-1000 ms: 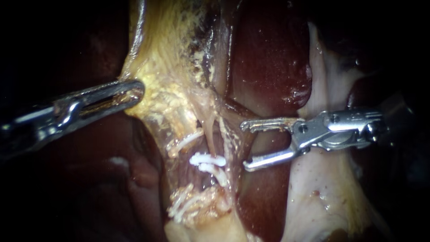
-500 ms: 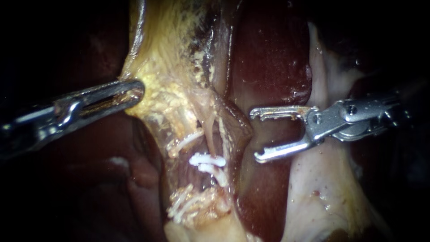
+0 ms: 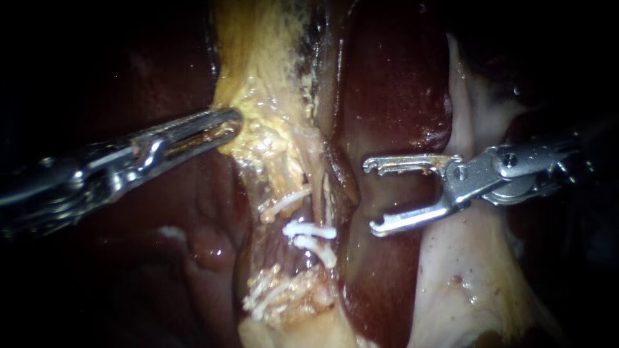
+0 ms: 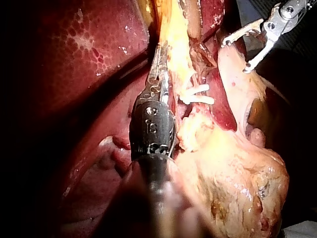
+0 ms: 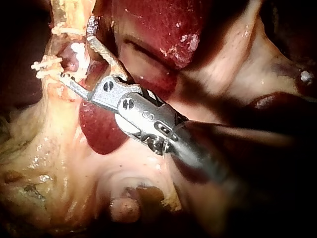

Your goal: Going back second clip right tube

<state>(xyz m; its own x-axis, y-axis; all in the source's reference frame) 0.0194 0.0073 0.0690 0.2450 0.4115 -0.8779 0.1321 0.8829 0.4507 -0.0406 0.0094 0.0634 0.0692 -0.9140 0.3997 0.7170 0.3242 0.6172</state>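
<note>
Broadly, the dark red liver (image 3: 393, 96) fills the middle of our field, with a sheet of pale tissue (image 3: 464, 270) beside it under our right instrument. Neither is being handled; they are simply the ground on which the work lies. Next in size is the band of yellow tissue (image 3: 264, 77) running down toward the tubes. Our left instrument (image 3: 227, 122) has its pincer clenched on the edge of that band. We judge the hold is there to draw the band sideways and taut, so that the thin strands below it stand apart and open to view. Our right instrument (image 3: 373, 195) holds its pincer released and empty, just beside a dark fold of tissue (image 3: 342, 177) and apart from the clipped strands. With nothing loaded it has no reason to be closer, so we judge the step in hand to be backing it clear along its own shaft. What we take for the right tube (image 3: 314, 196) lies between that fold and the yellow band. Across it sit two white clips (image 3: 309, 229), one just below the other, while a third clip (image 3: 284, 201) crosses a neighbouring strand nearer our left instrument.
</note>
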